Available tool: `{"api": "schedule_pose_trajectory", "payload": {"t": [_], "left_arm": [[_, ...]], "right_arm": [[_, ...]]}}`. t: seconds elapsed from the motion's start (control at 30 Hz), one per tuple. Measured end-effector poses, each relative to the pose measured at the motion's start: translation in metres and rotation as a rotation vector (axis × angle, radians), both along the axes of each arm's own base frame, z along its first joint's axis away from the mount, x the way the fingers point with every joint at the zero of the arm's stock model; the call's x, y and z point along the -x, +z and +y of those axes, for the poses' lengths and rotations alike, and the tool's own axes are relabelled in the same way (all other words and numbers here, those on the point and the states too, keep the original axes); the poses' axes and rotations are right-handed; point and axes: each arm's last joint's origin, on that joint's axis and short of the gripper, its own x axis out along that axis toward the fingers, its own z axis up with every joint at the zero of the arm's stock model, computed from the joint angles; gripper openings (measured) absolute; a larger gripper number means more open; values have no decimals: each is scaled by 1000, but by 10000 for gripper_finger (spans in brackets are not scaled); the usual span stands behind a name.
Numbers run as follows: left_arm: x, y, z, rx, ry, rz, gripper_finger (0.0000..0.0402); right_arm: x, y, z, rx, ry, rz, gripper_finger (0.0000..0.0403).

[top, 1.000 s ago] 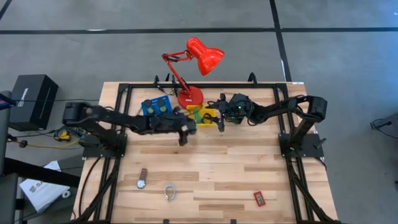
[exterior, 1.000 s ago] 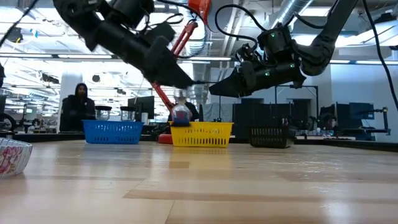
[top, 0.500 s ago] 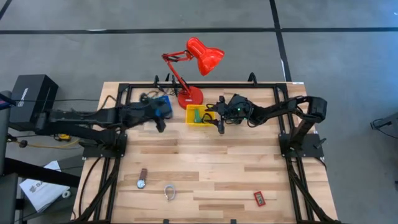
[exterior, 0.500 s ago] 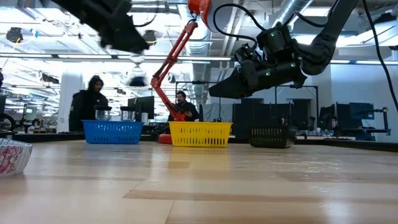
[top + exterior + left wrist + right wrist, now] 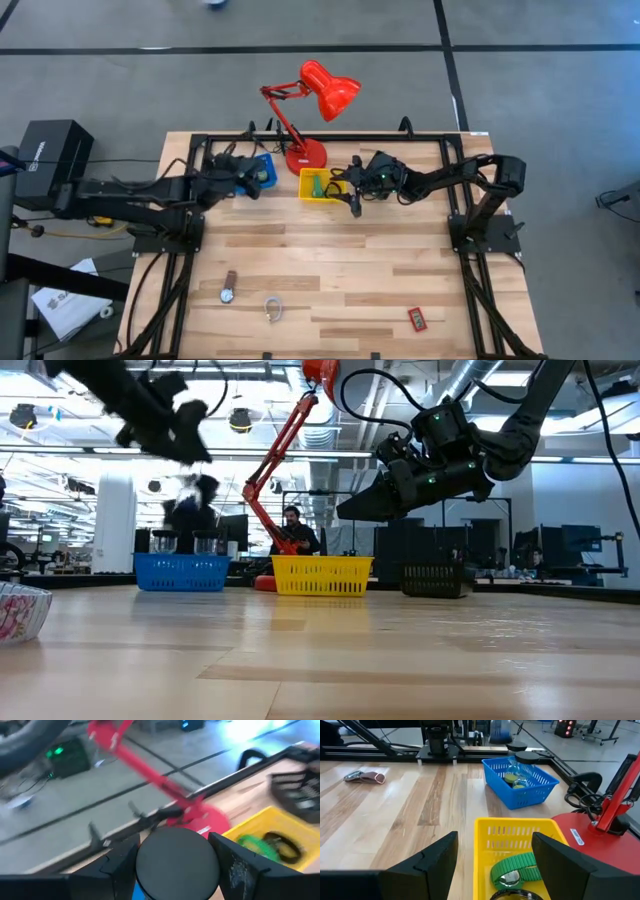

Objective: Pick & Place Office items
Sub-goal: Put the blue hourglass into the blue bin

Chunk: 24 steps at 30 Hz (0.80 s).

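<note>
Two grippers up by my trays: left gripper (image 5: 176,870) clamps a clear jar with a black lid (image 5: 177,862) over the blue tray (image 5: 262,171); right gripper (image 5: 492,857), jaws wide and empty, hangs over the yellow tray (image 5: 485,832).

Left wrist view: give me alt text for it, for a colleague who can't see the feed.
The left gripper holds a clear jar with a black lid between its two dark fingers, above the table's far edge. Beyond it stand the red desk lamp and, beside the lamp's base, the yellow tray with a green item and a black one inside.
</note>
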Motion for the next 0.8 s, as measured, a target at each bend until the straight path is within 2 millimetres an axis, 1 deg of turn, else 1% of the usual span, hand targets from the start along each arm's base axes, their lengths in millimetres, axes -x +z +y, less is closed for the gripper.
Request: {"api": "schedule_pose_trajectory", "payload": {"t": [0.17, 0.33, 0.53, 0.63, 0.73, 0.8], "left_arm": [[6, -33, 0, 40, 57, -13, 207], [11, -55, 1, 8, 116, -45, 212], [17, -76, 4, -4, 160, -92, 207], [22, -92, 6, 2, 161, -71, 213], [23, -93, 9, 8, 163, -113, 214], [25, -97, 11, 14, 172, -86, 210]], "right_arm": [[0, 0, 0, 0, 0, 1, 245], [0, 0, 0, 0, 0, 1, 245], [0, 0, 0, 0, 0, 0, 245], [0, 0, 0, 9, 2, 0, 245], [0, 1, 0, 11, 2, -6, 245], [0, 1, 0, 13, 3, -7, 245]]}}
